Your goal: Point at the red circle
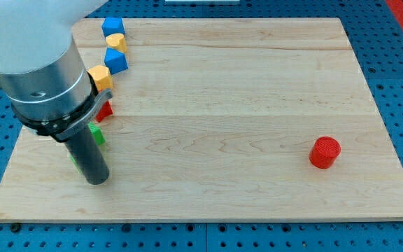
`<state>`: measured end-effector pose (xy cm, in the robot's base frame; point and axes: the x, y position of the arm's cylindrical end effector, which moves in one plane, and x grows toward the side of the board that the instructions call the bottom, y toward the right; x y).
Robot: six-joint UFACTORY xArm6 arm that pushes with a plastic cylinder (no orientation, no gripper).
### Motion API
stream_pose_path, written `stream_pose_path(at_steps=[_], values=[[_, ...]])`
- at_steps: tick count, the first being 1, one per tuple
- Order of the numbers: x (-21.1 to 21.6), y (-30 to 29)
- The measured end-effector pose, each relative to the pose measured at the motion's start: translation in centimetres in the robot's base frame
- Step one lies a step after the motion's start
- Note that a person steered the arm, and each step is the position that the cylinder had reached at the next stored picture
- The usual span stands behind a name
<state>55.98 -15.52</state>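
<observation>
The red circle is a short red cylinder standing on the wooden board at the view's right, below the middle. My tip rests on the board at the view's lower left, far to the left of the red circle. The rod rises up and to the left from it into the arm's grey body. Just above the tip a green block shows partly behind the rod, and a red block shows above that, half hidden by the arm.
Along the board's upper left edge stand a blue block, a yellow block, a second blue block and an orange-yellow block. The arm's body hides the upper part of the board's left edge. A blue perforated table surrounds the board.
</observation>
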Motion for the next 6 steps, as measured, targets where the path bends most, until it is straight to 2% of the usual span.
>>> stream_pose_path(at_steps=[1, 2, 4, 5, 6], values=[[1.5, 3.1], [1.2, 12.9], [-6.6, 21.9], [-8.8, 28.5], [-8.5, 34.8]])
